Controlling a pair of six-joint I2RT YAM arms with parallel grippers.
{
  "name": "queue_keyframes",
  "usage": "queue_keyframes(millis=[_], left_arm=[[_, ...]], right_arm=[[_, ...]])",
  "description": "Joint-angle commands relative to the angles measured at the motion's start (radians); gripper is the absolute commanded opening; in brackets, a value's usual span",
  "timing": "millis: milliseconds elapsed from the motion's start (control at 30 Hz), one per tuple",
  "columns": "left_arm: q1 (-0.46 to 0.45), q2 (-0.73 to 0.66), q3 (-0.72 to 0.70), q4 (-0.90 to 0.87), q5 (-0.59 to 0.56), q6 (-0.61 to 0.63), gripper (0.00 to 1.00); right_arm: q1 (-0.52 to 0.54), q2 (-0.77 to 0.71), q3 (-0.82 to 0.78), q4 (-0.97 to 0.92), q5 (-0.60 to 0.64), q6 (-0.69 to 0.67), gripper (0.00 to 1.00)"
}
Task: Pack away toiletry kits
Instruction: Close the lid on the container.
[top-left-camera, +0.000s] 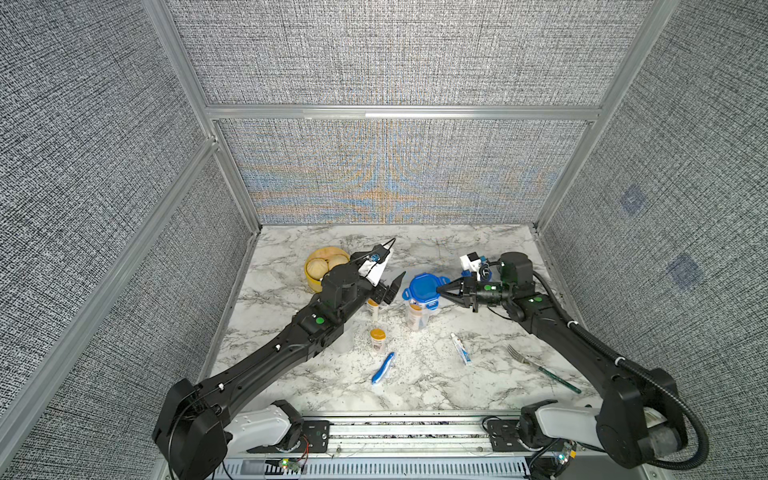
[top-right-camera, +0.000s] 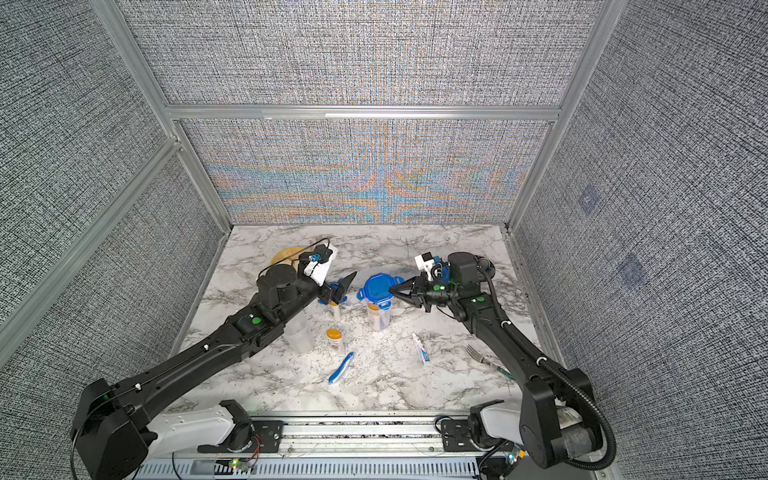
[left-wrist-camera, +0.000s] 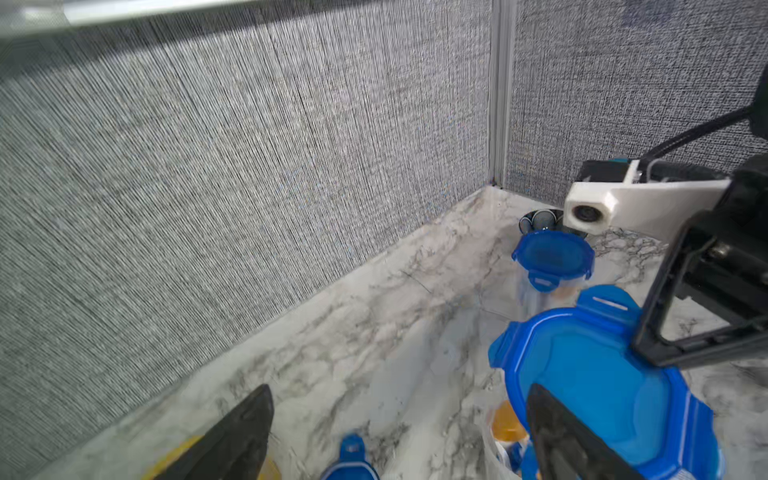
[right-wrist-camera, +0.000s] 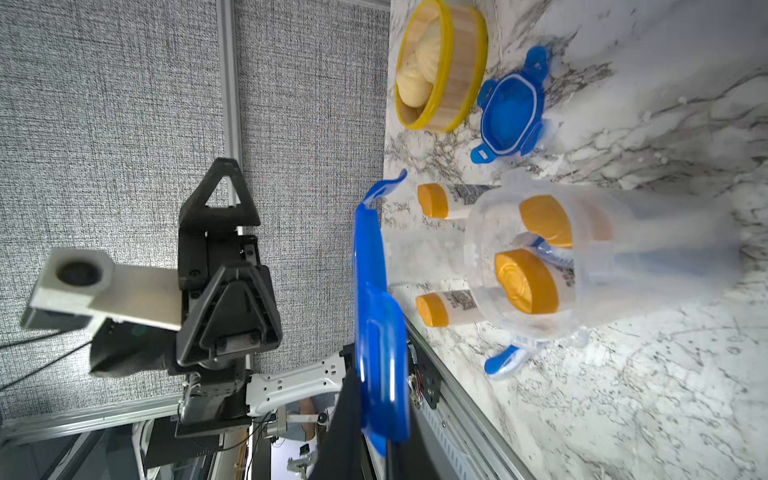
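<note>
The blue clip lid hangs level just above the mouth of the upright clear jar. The jar stands on the marble bench near its middle, between the two arms. In the right wrist view we see the lid edge-on and apart from the jar's rim, and orange-capped bottles show in the open mouth, so we judge it not yet seated.

The right hand is pinched tight on the lid at the side facing its own arm. From those fingertips the lid reaches away toward the left arm. The left hand has its jaws spread wide, gripping nothing, just beside the lid's opposite edge.

The jar lies roughly beneath the held lid. We judge the coming move to be a short drop with the lid kept flat and its tabs clear of the rim. The right hand carries the lid, and the left is the nearer one to steady the jar or press the free edge.

Further out, toward the robot's base, a loose bottle stands on the bench. A folding toothbrush and a toothpaste tube lie there too.
</note>
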Motion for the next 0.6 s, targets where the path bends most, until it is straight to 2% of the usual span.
queue_keyframes(millis=[0,267,567], left_arm=[[0.0,0.042,0.028,-0.184,-0.033,-0.11,0.93],[0.0,0.146,0.07,-0.207,-0.012,-0.105,0.91],[0.0,0.237,0.13,-0.222,0.028,-0.106,0.88]], right_arm=[[0.009,0.018,-0.023,0.07,-0.007,0.008,0.0],[0.011,0.099,-0.084,0.244,0.009,0.11,0.0],[0.011,0.151,-0.084,0.266,0.025,0.102,0.0]])
